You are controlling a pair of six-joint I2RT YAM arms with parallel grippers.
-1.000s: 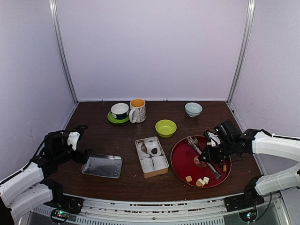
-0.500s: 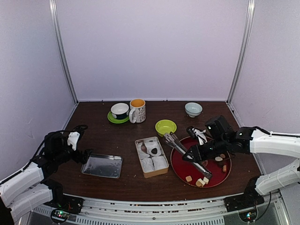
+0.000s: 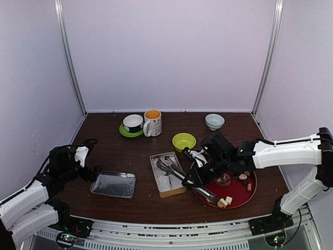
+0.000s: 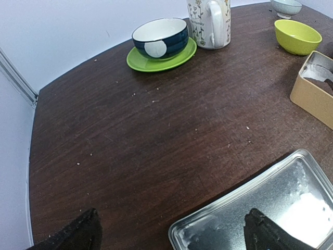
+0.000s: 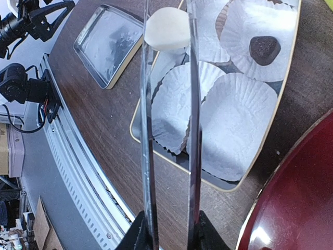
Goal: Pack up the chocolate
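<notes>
My right gripper [image 3: 196, 177] [image 5: 169, 235] is shut on long metal tongs [image 3: 174, 172] [image 5: 190, 104]. The tong tips pinch a white chocolate [image 5: 166, 28] above the tan box [image 3: 175, 193] [image 5: 292, 67] of white paper cups [image 5: 237, 130]. One cup holds a dark brown chocolate [image 5: 264, 48]. More chocolates, white and tan [image 3: 225, 201] and others [image 3: 243, 176], lie on the red plate [image 3: 237, 190] [image 5: 307, 208]. My left gripper [image 3: 89, 167] [image 4: 171, 240] is open and empty, its fingers astride the far left corner of the metal tray [image 3: 113, 184] [image 4: 283, 208].
A blue bowl on a green saucer [image 3: 133, 124] [image 4: 159, 39], a flowered mug [image 3: 152, 123] [image 4: 209, 21], a green bowl [image 3: 183, 141] [image 4: 296, 35] and a pale bowl [image 3: 214, 121] stand along the back. The metal tray also shows in the right wrist view [image 5: 106, 44].
My right arm has swung left from over the red plate to over the box, carrying the tongs. The left arm has not moved.
</notes>
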